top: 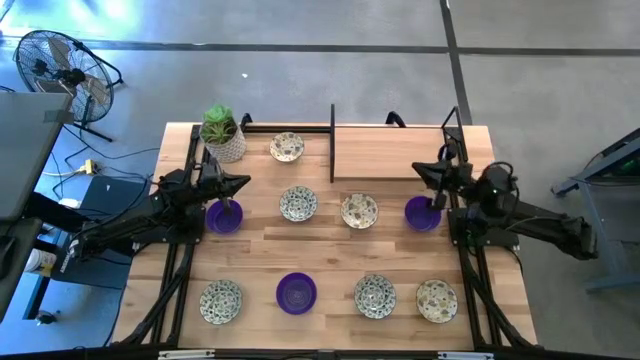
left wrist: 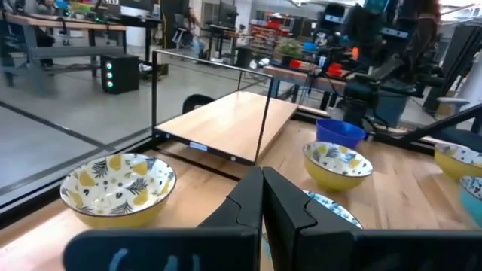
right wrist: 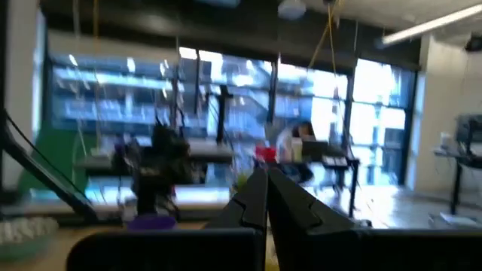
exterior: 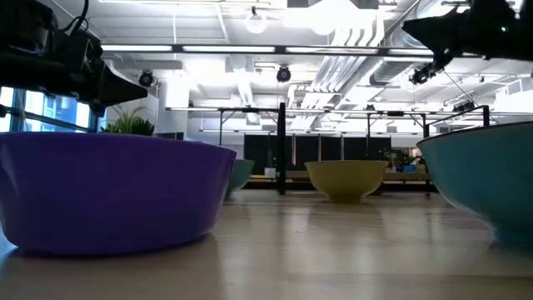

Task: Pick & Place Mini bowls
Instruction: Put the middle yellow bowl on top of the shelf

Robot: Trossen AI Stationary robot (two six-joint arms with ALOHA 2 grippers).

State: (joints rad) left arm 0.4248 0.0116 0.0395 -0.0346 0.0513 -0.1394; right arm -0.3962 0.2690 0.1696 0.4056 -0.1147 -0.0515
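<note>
- We see nine mini bowls on the desk (top: pixel 330 245), a pale wooden surface of jointed planks — all small, round and shallow.
- Three are glossy purple: one at the left (top: pixel 223 216), one at the right (top: pixel 421 214), one in the front row (top: pixel 296 293).
- Six are cream with a speckled floral print: one at the back (top: pixel 287 148) beside the plant pot (top: pixel 224 135), two in the middle row (top: pixel 298 204) (top: pixel 359 211), three in the front row (top: pixel 220 301) (top: pixel 374 296) (top: pixel 436 300).
- In the left wrist view the patterned bowls have yellow or teal-blue outer walls, glazed and smooth.
- The left claw (top: pixel 236 182) hangs just behind the left purple bowl; its dark fingers (left wrist: pixel 248 199) are pressed together, holding nothing.
- The right claw (top: pixel 428 172) hangs just behind the right purple bowl — fingers (right wrist: pixel 256 197) likewise together and empty.
- A raised wooden shelf (top: pixel 390 152) on a thin black metal frame stands at the desk's back right.
- One plant, one shelf, two claws, both apart from the bowls as far as we can tell.
</note>
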